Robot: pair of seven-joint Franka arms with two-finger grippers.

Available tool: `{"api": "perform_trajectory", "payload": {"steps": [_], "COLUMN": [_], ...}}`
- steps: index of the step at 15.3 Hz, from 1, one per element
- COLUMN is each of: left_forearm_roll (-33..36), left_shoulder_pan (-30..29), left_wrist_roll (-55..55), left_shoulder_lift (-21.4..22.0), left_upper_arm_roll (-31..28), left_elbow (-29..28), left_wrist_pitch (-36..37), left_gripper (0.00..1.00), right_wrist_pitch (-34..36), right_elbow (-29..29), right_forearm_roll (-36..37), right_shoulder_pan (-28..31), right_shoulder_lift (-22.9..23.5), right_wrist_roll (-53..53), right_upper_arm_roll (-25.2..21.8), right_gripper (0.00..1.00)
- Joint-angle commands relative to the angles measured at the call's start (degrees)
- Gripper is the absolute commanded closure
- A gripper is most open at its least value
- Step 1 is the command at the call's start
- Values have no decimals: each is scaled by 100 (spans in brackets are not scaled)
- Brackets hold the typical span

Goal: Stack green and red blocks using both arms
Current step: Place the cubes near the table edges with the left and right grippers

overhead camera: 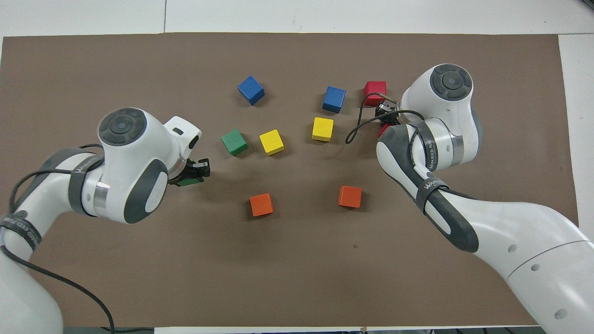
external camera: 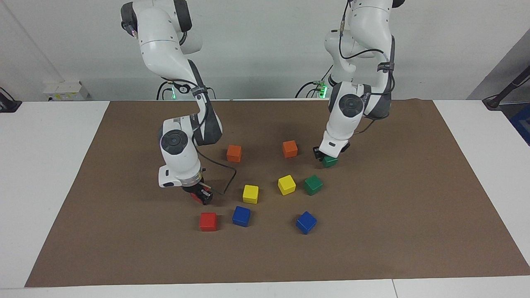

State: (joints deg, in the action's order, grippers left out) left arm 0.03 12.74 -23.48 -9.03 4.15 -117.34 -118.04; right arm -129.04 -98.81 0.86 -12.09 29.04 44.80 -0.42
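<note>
Green and red blocks are being picked up: the left gripper pinches one green block just above the mat, nearer the robots than the free green block, while the right gripper pinches a red block nearer the robots than the free red block. Next, I judge, each arm carries its block toward its own side of the mat.

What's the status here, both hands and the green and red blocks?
Left hand shut on one green block. Right hand shut on one red block. Other green block and other red block loose, unstacked. Nothing blocking.
</note>
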Motion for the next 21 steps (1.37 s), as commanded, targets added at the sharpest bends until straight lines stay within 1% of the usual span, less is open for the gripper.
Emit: {"api": "perform_trajectory", "payload": {"steps": [1, 2, 3, 4, 5, 7, 8, 10, 13, 16, 18, 19, 20, 21], "left_forearm_roll": [-47, -47, -47, -47, -38, -38, -38, -38, -38, -38, -38, -38, -38, -38], "left_shoulder_pan": [-839, -1182, -1490, -1676, -1809, -1854, -1863, -1924, -1951, -1942, -1942, -1933, -1916, -1924], "left_wrist_roll": [1393, 2016, 2510, 2767, 2822, 2831, 2849, 2945, 2954, 2963, 2972, 2972, 2972, 2955], "left_shoulder_lift": [42, 25, -10, -46, -124, -326, -379, -441, -468, -468, -450, -442, -441, -433], "left_upper_arm_roll": [16, 16, 16, 16, 16, 16, 16, 16, 16, 16, 16, 16, 16, 16], "left_elbow": [62, 62, 62, 45, 18, 27, -17, -43, -122, -201, -350, -421, -474, -465], "left_wrist_pitch": [168, 107, -77, -287, -490, -702, -816, -887, -1027, -1072, -1211, -1325, -1353, -1318], "left_gripper": [100, 100, 100, 100, 100, 100, 100, 100, 100, 100, 87, 77, 65, 44], "right_wrist_pitch": [405, 528, 547, 443, 328, 56, -119, -497, -657, -1122, -1245, -1255, -1255, -1281], "right_elbow": [-103, -217, -461, -786, -989, -1184, -1306, -1465, -1466, -1518, -1554, -1554, -1554, -1545], "right_forearm_roll": [19, 19, 19, 19, 19, 11, 10, -42, -60, -60, -60, -60, -60, -60], "right_shoulder_pan": [321, 426, 619, 829, 1058, 1524, 1630, 1806, 1982, 2009, 1992, 1983, 1983, 1957], "right_shoulder_lift": [-476, -687, -951, -1179, -1312, -1349, -1392, -1340, -1103, -875, -839, -830, -830, -830], "right_wrist_roll": [-1213, -1863, -2548, -3181, -3649, -4388, -4566, -4550, -4523, -4568, -4532, -4515, -4515, -4515], "right_upper_arm_roll": [42, 33, 33, 33, 33, 42, 42, 42, 42, 42, 42, 42, 42, 42], "right_gripper": [100, 100, 100, 100, 100, 100, 100, 100, 100, 100, 100, 100, 75, 1]}}
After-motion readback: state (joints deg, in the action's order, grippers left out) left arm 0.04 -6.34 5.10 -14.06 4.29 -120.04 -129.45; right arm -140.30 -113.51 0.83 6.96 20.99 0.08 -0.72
